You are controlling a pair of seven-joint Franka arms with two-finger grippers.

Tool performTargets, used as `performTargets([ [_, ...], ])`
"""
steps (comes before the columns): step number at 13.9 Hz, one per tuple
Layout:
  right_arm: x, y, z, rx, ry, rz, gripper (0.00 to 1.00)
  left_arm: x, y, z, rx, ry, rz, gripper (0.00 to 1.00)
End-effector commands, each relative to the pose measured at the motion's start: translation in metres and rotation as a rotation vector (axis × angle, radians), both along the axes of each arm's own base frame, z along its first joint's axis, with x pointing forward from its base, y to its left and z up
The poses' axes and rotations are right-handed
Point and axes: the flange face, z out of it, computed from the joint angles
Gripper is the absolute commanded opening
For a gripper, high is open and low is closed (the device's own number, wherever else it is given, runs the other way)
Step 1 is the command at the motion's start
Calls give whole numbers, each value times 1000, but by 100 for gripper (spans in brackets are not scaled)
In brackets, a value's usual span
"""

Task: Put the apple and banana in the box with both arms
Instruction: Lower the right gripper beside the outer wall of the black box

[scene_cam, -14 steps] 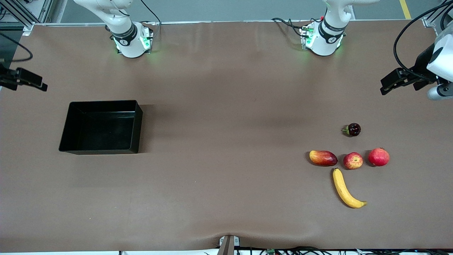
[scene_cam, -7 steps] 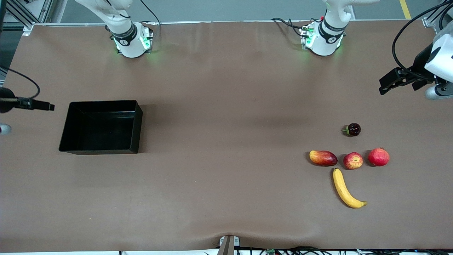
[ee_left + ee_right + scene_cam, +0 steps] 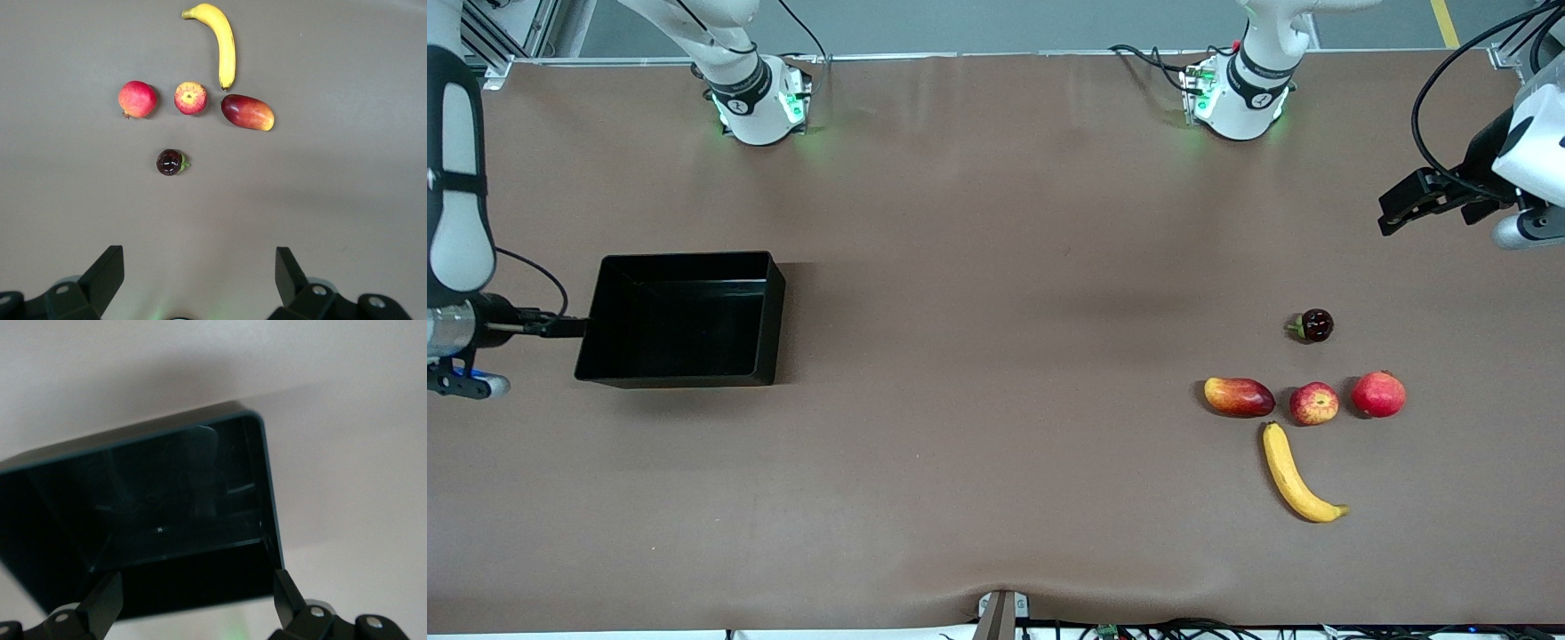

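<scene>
While both are spread, right claw (image 3: pixel 193 600) at box (image 3: pixel 685 263) edge, left claw (image 3: pixel 200 277) over bare table (image 3: pixel 996 356).

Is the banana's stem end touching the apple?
Apart. The left wrist view shows bare table between the banana tip and the apple; the front view shows the same gap.

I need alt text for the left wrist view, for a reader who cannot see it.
The open left gripper hangs over bare brown table, away from five fruits lying apart. A dark round fruit is closest to it; past that, a red fruit, the apple and a mango form a row, then the banana.
</scene>
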Motion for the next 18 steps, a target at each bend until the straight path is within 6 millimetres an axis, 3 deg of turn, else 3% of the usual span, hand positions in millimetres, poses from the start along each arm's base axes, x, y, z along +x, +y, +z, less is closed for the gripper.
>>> performTargets([
  [1,-10,-12,-30,-14,-24,-3,100,-7,1,7,-23,12,-13,100],
  [3,-9,-29,-47,4,-63,72,100,-8,0,8,-21,14,-11,100],
  [4,-12,-46,-61,16,-70,87,100,-10,-1,9,-20,20,-7,100],
  [7,-22,-71,-106,26,-71,65,100,-11,-3,10,-18,18,-5,100],
  [8,-25,-70,-114,30,-64,66,91,-11,-2,11,-17,16,-3,100],
  [9,-25,-67,-116,32,-57,68,42,-12,-2,12,-16,16,-2,100],
  [10,-25,-65,-116,37,-52,67,6,-11,1,12,-12,16,-3,100],
  [11,-26,-63,-115,43,-45,65,0,-11,2,12,-11,16,-8,100],
  [15,-17,-46,-98,57,-20,78,0,-11,3,13,-5,14,-11,100],
  [18,-12,-45,-85,60,-15,88,0,-11,5,13,-5,14,-9,100],
])
